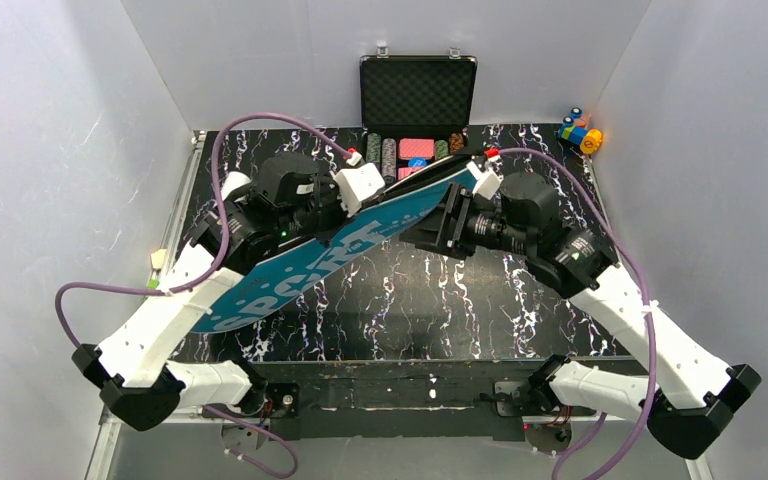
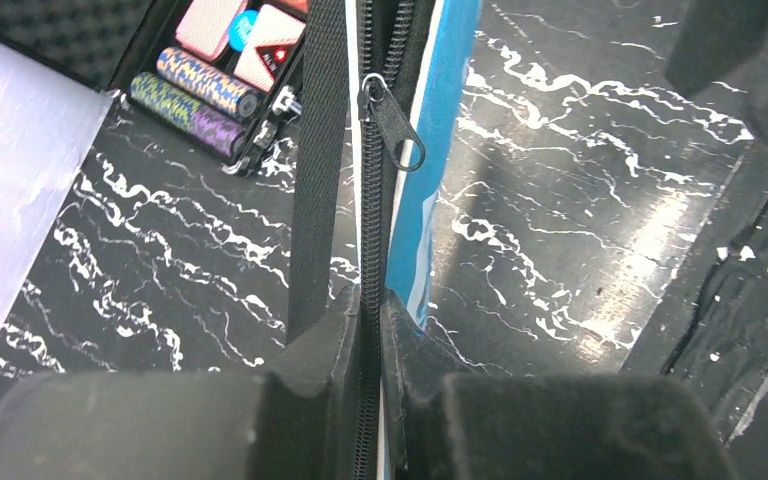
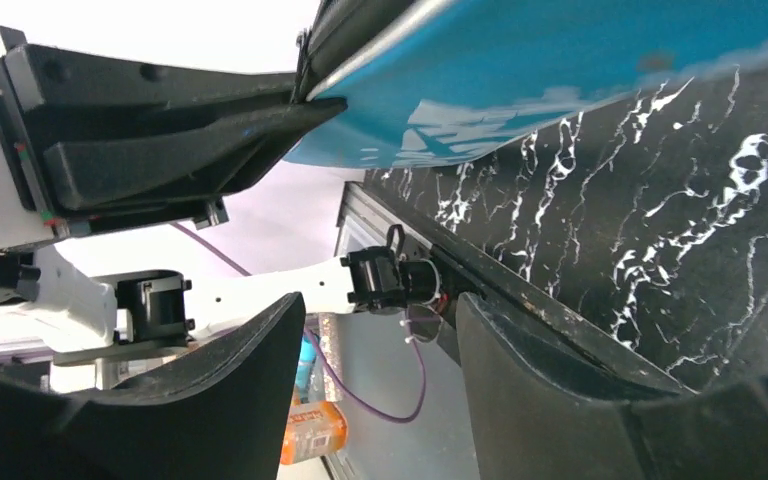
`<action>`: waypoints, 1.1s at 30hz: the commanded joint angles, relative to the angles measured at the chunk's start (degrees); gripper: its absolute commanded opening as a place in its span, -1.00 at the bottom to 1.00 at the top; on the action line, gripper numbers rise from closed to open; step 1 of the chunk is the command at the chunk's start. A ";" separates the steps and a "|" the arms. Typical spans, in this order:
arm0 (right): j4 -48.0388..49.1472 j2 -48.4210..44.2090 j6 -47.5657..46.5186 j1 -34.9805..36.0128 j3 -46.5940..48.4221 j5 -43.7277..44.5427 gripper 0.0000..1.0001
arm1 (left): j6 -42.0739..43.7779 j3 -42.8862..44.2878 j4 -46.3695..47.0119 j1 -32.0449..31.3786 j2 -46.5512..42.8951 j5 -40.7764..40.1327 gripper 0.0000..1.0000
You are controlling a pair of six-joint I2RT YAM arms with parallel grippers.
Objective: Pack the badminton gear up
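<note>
Black marbled table point(image 1: 440, 300), white walls all round. Left gripper point(image 2: 368, 325) is clamped on the zip edge of the blue "SPORT" bag point(image 1: 315, 265), with the zip pull point(image 2: 392, 122) just beyond its fingertips. Bag runs diagonally from near-left to far-centre, turned on edge. It looks lifted off the table at the far end, hard to be sure from these views. Right gripper point(image 3: 380, 330) sits just beside the bag's far end, fingers apart, nothing between them. Open black chip case point(image 1: 418, 95) back centre, behind the bag's tip. Toy blocks point(image 1: 580, 132) in the back right corner.
</note>
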 commanded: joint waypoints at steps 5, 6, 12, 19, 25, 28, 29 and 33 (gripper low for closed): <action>28.76 -4.51 14.74 3.32 -13.06 5.11 0.33 | -2.76 -0.75 8.91 -2.56 -0.25 -13.03 -1.00; 29.86 -4.17 14.55 4.12 -13.43 6.96 0.33 | -3.03 -1.05 9.18 -2.96 -0.16 -13.78 -1.00; 32.93 -2.70 11.59 5.29 -12.48 13.86 0.19 | -4.66 -3.14 10.94 -5.31 0.05 -16.78 -1.00; 40.12 -2.92 10.32 5.57 -17.73 21.92 0.14 | -10.42 -4.12 11.53 -5.51 0.01 -17.41 -1.00; 41.87 -0.83 9.59 5.57 -16.90 21.13 0.10 | -11.33 -5.14 11.71 -6.38 0.62 -17.58 -1.00; 43.66 0.06 9.99 5.57 -16.83 20.53 0.07 | -11.55 -5.70 11.86 -6.87 0.81 -17.71 -1.00; 44.15 0.40 10.03 5.57 -16.77 20.19 0.06 | -11.61 -5.76 11.84 -6.98 0.88 -17.76 -1.00; 45.98 2.31 10.88 5.57 -16.44 18.87 0.04 | -11.53 -5.55 11.95 -7.22 1.16 -17.93 -1.00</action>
